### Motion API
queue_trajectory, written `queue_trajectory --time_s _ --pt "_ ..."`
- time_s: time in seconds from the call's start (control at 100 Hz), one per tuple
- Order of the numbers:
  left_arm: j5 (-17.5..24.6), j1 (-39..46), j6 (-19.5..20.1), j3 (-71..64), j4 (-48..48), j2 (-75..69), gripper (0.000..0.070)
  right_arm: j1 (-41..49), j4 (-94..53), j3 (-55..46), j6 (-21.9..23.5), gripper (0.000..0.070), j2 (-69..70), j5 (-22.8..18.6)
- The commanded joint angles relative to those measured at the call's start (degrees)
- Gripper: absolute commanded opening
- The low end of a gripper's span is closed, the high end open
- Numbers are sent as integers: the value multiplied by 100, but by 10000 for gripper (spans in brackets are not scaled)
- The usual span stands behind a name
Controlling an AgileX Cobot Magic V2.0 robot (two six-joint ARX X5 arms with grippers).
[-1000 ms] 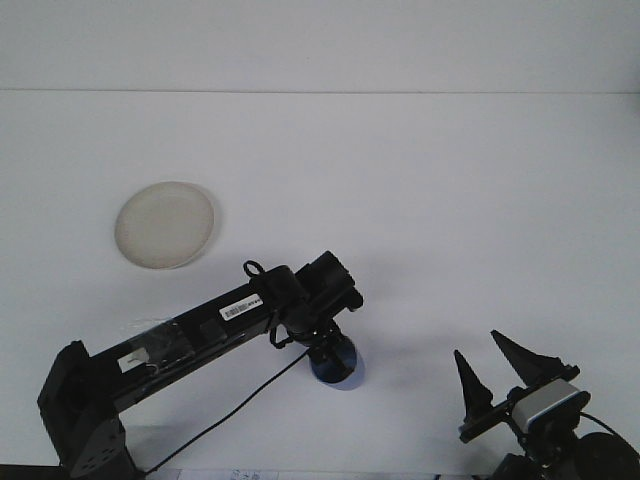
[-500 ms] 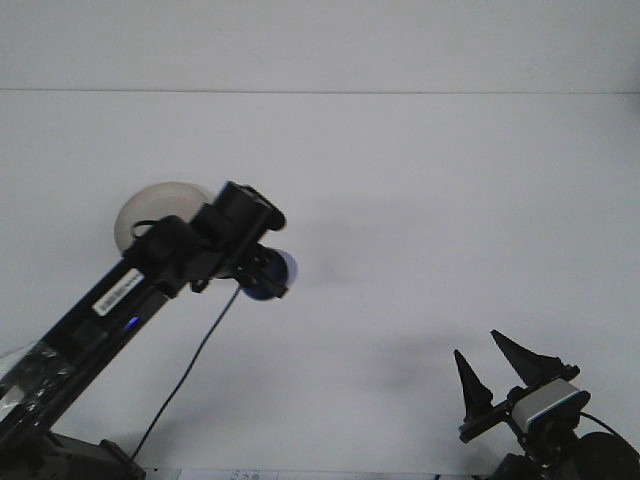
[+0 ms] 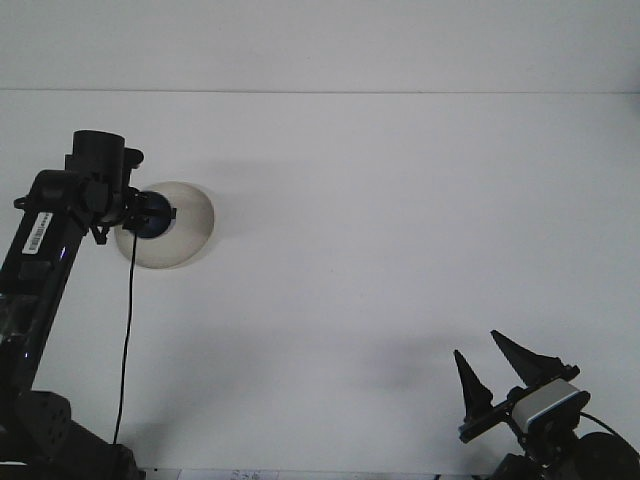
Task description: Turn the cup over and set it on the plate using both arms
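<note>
Left hand (image 3: pixel 150 218), grasping the cup (image 3: pixel 153 222), should lower it squarely onto the plate (image 3: pixel 185 235) (upper left); right hand (image 3: pixel 490 375) released.

Both my arms are mostly black. The left arm (image 3: pixel 40 260) has a white barcode-style sticker (image 3: pixel 38 231) on its upper link and a thin black cable (image 3: pixel 126 340) dangling off it. The right gripper (image 3: pixel 492 378) has pointy black fingers and a light grey block (image 3: pixel 545 400) behind them.
</note>
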Motion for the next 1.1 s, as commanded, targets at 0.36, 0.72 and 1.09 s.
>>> queue_trajectory --time_s 0.36,0.72,1.09 --pt "525 407 -79 105 291 1126 5 46 55 24 -46 440 -11 9" --pt "527 407 -297 105 400 1311 67 46 55 24 -46 440 -11 33" --pt "549 407 -470 181 400 1305 515 46 52 24 -44 440 -11 39"
